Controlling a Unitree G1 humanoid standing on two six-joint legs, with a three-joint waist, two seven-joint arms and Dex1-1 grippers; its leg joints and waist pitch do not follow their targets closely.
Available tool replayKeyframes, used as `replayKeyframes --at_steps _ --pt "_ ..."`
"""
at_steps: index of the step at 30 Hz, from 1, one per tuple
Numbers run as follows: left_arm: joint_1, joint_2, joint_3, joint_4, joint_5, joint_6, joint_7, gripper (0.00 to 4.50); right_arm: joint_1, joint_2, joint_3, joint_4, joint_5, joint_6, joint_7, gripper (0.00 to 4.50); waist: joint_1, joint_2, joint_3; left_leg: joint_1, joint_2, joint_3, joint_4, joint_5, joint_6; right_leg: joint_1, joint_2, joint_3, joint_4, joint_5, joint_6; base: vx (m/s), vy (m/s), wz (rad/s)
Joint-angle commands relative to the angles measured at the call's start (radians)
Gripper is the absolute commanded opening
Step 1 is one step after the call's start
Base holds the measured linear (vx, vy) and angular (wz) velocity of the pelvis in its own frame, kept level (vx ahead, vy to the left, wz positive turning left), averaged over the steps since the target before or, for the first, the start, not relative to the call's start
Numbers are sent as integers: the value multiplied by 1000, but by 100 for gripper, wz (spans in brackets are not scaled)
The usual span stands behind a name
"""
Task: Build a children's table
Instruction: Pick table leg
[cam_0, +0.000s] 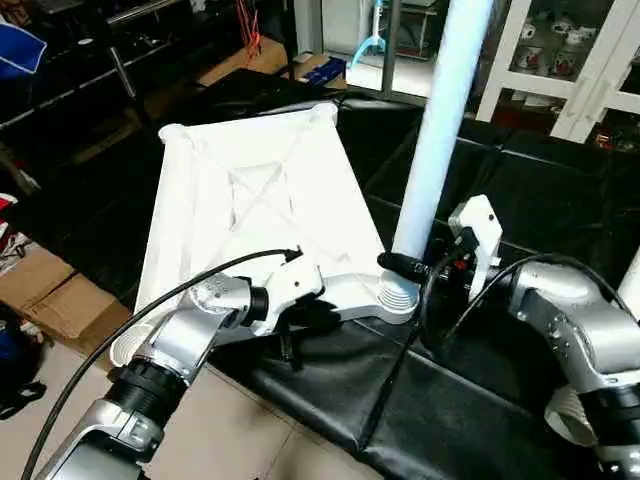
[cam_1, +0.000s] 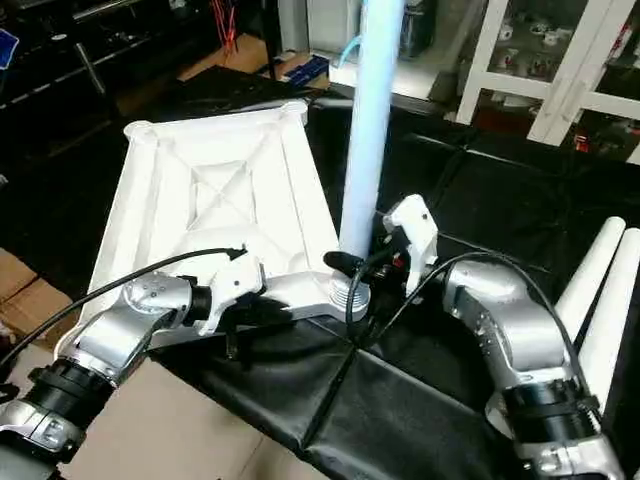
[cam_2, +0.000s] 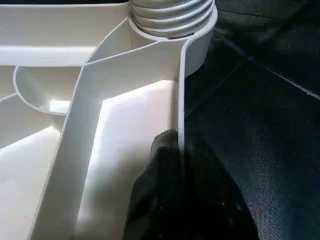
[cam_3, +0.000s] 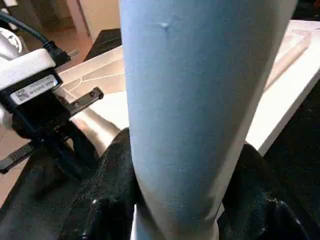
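Observation:
The white tabletop (cam_0: 250, 200) lies upside down on a black mat, its X-ribbed underside facing up. One white leg (cam_0: 440, 130) stands upright in the near right corner socket (cam_0: 398, 298), with its threaded end (cam_2: 170, 15) showing at the socket. My right gripper (cam_1: 352, 262) is shut on this leg just above the socket, one black finger (cam_3: 110, 190) on each side. My left gripper (cam_2: 180, 150) is shut on the tabletop's near rim, a little to the left of that socket. Two more legs (cam_1: 600, 290) lie on the mat at the right.
The black mat (cam_0: 480, 400) covers the work surface, and its near edge drops to a tiled floor. Cardboard boxes (cam_0: 50, 300) sit on the floor at the left. A white cabinet (cam_0: 560, 70) stands at the back right.

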Motion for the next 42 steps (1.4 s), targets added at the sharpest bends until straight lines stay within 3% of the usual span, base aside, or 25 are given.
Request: replayKeyframes --at_steps 1,8,12,17,21,24,28,38,42 --pt "27 13 3 3 4 7 6 0 38 -27 70 50 -82 21 19 184 2 -20 -36 5 82 -36 -80 -214 76 36 -97 59 -80 -331 -201 0 0 0" --pt "29 12 -1 0 5 10 2 0 25 -16 126 50 -127 -19 5 184 0 -18 -32 6 83 -37 -82 -234 68 35 -97 59 -81 -350 -199 0 0 0" --pt "32 13 -3 -3 5 13 3 0 26 -10 136 -6 -115 -25 24 184 -1 -18 -32 8 83 -38 -84 -255 58 34 -96 60 -83 -367 -192 0 0 0" --pt "35 16 -4 -9 5 16 2 0 26 -27 144 2 -133 -34 36 184 1 -18 -35 6 83 -37 -81 -220 68 37 -97 61 -78 -304 -208 0 0 0" --pt "35 20 -4 -11 5 17 -1 0 21 -30 148 30 -153 -62 34 184 0 -19 -34 6 83 -36 -81 -230 69 37 -97 60 -78 -310 -215 0 0 0" --pt "33 21 -4 -12 5 18 -1 0 22 -24 149 15 -141 -67 50 184 0 -19 -34 6 83 -37 -81 -235 68 38 -98 60 -79 -330 -209 0 0 0" --pt "34 21 -4 -14 6 20 1 0 30 -16 152 -5 -128 -62 66 184 1 -19 -36 6 84 -36 -80 -210 76 39 -97 60 -75 -281 -219 0 0 0" --pt "39 24 -3 -24 2 30 0 0 35 34 38 112 -26 69 21 184 0 -18 -32 7 83 -38 -81 -222 72 38 -97 60 -78 -307 -220 0 0 0" --pt "41 28 -3 -26 2 31 -2 0 52 15 35 136 -34 101 35 184 2 -18 -34 7 83 -36 -80 -203 73 40 -96 59 -74 -268 -227 0 0 0"
